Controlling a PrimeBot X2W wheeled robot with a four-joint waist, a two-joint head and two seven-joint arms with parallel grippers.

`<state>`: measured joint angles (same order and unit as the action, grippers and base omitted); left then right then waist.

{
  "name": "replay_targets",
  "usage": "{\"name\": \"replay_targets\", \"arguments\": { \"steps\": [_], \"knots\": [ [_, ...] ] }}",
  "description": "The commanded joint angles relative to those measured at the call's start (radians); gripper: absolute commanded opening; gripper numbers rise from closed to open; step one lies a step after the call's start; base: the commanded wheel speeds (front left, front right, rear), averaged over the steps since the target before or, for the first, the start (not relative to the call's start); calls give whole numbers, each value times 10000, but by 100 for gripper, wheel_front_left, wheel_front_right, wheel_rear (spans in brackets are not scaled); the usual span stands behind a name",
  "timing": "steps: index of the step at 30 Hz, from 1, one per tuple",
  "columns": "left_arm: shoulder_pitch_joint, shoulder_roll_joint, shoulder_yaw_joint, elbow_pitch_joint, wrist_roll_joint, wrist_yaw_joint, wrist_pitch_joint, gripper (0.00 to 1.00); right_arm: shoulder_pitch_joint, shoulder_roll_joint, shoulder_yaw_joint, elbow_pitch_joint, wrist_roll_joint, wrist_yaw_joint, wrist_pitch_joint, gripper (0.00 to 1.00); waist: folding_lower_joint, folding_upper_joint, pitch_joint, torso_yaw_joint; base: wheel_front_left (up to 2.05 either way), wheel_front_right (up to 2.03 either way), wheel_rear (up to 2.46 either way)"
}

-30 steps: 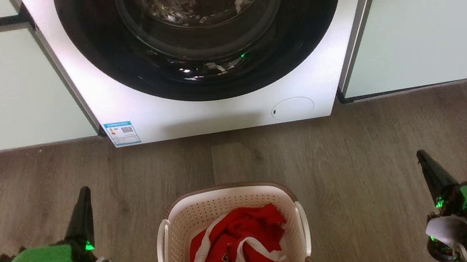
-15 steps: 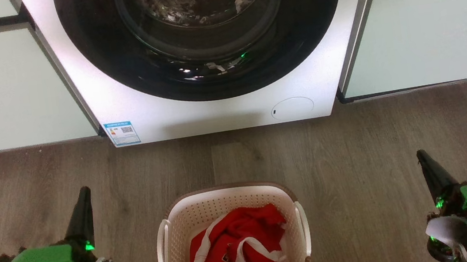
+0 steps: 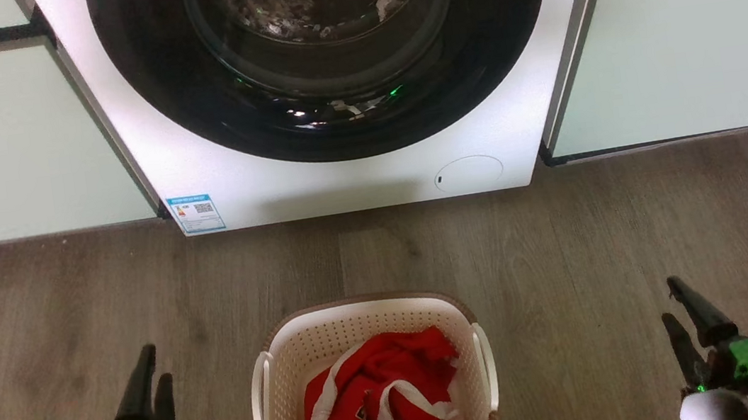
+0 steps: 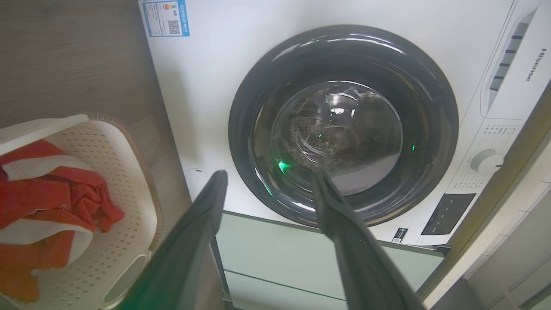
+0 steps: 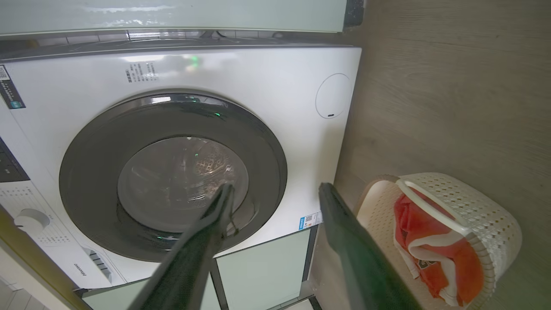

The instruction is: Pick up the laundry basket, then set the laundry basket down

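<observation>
At six o'clock on the grey wood-plank floor (image 3: 564, 251): cream-white perforated plastic laundry basket (image 3: 360, 326), brown-rimmed. At seven and five: left gripper (image 3: 156, 365), right gripper (image 3: 669, 298), fingers spread wide, empty, flanking it, presumably readied for a two-sided lift.

Only brand I can read: grey "Hisense" wordmark (image 4: 536, 64) on the white drawer panel at the top of the washing machine (image 4: 206, 86), clear in left wrist view and rotated near the bottom of right wrist view. Blue-bordered energy label (image 3: 196, 212) with a coloured rating graphic and a QR code sits at the front's lower left corner, its text too small to read. Fine-print block (image 5: 140, 72) high on the front, the dark sticker (image 5: 10, 92) with a QR code, and the legends round the dial (image 4: 486, 161) are illegible.
</observation>
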<state>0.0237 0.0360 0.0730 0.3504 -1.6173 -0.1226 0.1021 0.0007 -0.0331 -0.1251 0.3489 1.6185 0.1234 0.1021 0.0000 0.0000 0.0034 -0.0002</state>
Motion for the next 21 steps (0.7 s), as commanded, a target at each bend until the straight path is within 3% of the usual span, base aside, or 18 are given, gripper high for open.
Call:
{"name": "replay_targets", "arguments": {
  "steps": [1,21],
  "knots": [
    [-516,64,-6,-347,88,-3,-93,100,-387,-48,12,-351,-116,4,-100,100,0,0,3,-2,0,0,0],
    [-726,77,304,-897,1596,-16,-679,100,-616,-69,-131,-821,-1778,16,-685,100,0,0,46,-6,0,0,0]
  ]
}}
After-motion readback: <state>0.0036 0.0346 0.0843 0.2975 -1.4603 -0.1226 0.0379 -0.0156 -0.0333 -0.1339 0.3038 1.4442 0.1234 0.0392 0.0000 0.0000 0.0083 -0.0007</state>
